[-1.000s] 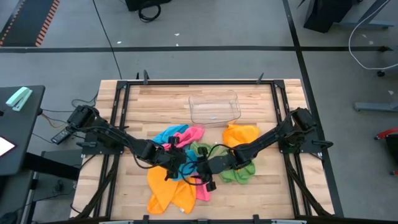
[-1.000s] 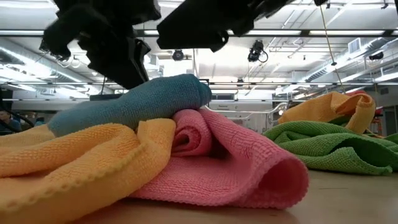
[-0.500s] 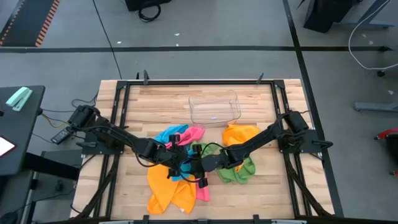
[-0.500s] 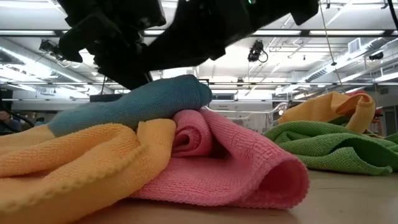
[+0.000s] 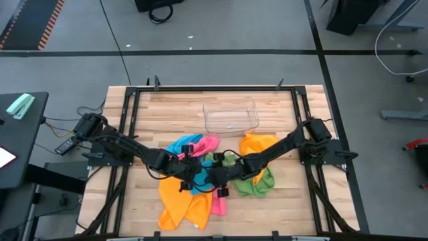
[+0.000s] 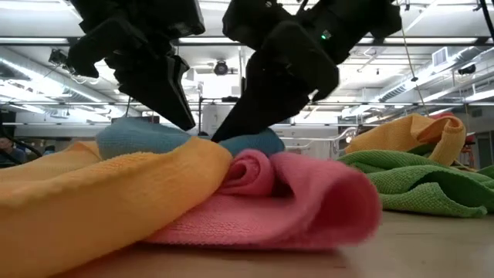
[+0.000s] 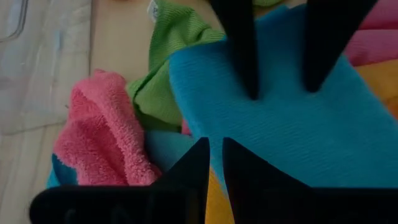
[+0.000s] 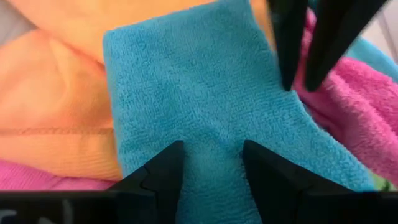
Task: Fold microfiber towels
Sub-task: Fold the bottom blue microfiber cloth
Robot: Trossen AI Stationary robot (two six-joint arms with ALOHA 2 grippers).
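A blue towel [image 5: 182, 145] lies in a heap with a pink towel [image 5: 208, 144] and an orange towel [image 5: 177, 204] at the table's middle. A green towel [image 5: 261, 184] and a second orange one [image 5: 259, 144] lie to the right. My left gripper [image 7: 214, 152] is shut on the blue towel [image 7: 280, 137]. My right gripper [image 8: 211, 155] stands open, facing the left one, with its fingers down on the same blue towel [image 8: 186, 93]. In the low view my left gripper [image 6: 187, 123] and my right gripper [image 6: 224, 135] meet over the heap. My left gripper pinches the blue towel between its two fingers, close to the towel's edge beside the pink towel [image 8: 291, 93]. The fingers slant down from the table's left. The towel stays lying on the heap; one layer or several, I cannot tell. My right gripper has its open fingers set on the blue towel's upper face [image 8: 211, 134], one on either side of a strip of cloth. They slant down from the table's right. The towel lies flat under them on the orange and pink towels.
A clear plastic tray [image 5: 231, 115] stands beyond the heap toward the far edge. Bare wood shows at the table's near right and far left. The table's dark frame rails [image 5: 130, 120] run along both sides.
My right gripper has come down and a little toward the table's far edge, tipping steeper, onto the blue towel beside my left gripper. The blue towel's raised hump has sunk flat, and the pink fold beside it has shifted.
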